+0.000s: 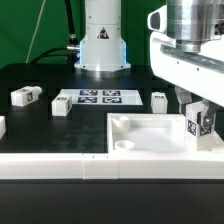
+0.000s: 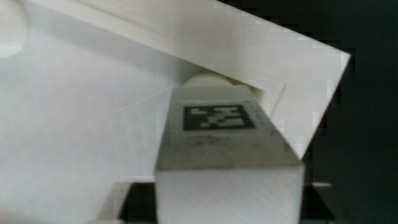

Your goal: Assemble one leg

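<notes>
My gripper (image 1: pixel 197 116) is shut on a leg (image 1: pixel 198 126), a small white block with a black-and-white tag. It holds the leg upright over the near corner of the large white square panel (image 1: pixel 140 136), on the exterior view's right. In the wrist view the leg (image 2: pixel 222 150) runs out from between my dark fingers (image 2: pixel 143 198), and its tagged end is at the panel's corner (image 2: pixel 107 100). I cannot tell whether the leg's tip touches the panel. My gripper (image 2: pixel 226 205) shows only at the picture's edge.
Four more white legs lie on the black table: three (image 1: pixel 26 96) (image 1: pixel 61 106) on the exterior view's left and one (image 1: pixel 159 99) behind the panel. The marker board (image 1: pixel 100 97) lies in front of the robot base (image 1: pixel 100 45). A white rail (image 1: pixel 60 165) runs along the front.
</notes>
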`<state>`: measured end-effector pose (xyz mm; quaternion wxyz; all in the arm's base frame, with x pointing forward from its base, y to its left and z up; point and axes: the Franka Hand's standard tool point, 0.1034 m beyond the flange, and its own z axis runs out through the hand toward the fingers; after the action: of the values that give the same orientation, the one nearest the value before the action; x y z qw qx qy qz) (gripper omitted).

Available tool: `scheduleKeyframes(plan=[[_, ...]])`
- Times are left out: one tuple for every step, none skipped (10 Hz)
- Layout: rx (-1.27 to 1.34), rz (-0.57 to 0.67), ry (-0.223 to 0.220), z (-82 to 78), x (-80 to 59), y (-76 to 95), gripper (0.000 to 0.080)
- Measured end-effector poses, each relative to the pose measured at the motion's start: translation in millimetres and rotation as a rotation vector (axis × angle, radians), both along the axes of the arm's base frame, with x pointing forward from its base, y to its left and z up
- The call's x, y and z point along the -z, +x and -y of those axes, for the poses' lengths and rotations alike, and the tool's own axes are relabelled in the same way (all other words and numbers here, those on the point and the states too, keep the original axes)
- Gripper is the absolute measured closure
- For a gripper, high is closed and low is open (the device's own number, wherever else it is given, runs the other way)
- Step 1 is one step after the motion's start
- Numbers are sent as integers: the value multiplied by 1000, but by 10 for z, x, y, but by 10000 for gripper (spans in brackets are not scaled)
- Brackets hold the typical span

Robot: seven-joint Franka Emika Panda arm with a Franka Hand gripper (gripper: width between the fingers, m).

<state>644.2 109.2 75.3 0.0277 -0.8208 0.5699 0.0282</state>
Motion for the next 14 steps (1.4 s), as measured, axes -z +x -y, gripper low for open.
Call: scheduleKeyframes(plan=[[-1, 0, 0, -4, 4, -1, 506], [-33, 3, 1, -11, 3, -3, 404], [-88, 7, 2, -33, 2, -6, 265], [-126, 9, 3, -60, 2, -11, 183], [-241, 18, 4, -84, 2, -15, 160], [-341, 25, 5, -107, 3, -20, 160], [-472, 35, 7, -121, 7, -25, 152], [-557, 41, 8, -130, 9, -28, 152], [-692, 53, 10, -129, 8, -24, 151], [-788, 62, 11, -130, 7, -23, 151], [-873, 68, 12, -131, 7, -23, 151], [-988, 77, 13, -131, 7, -22, 151], [-1022, 80, 14, -131, 7, -22, 151], [-1172, 94, 8, -113, 5, -10, 151]])
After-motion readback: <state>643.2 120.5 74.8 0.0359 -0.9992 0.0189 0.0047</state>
